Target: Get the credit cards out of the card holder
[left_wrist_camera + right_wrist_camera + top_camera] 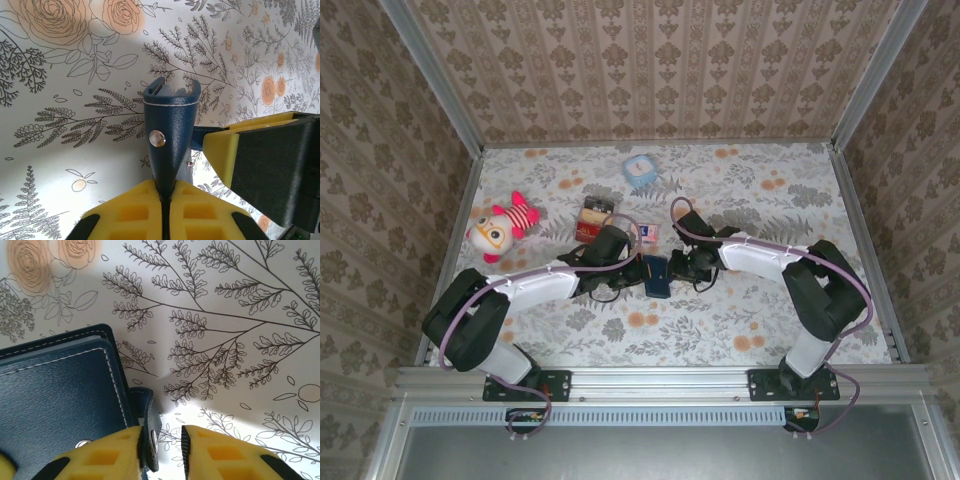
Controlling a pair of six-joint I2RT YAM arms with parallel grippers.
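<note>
Card holder blocking mid-table, box and plush toy behind at left, bare tabletop in front

Two arms converge on the card holder – the left arm coming in from its left, the right arm from its right, both elbows bent and white forearms angled inward. The left hand grips the card holder's edge, its yellow fingers pressed tight on either face. The right hand sits at the card holder's snap tab – jaws slightly apart, one pad against the tab, the other clear of it.
</note>
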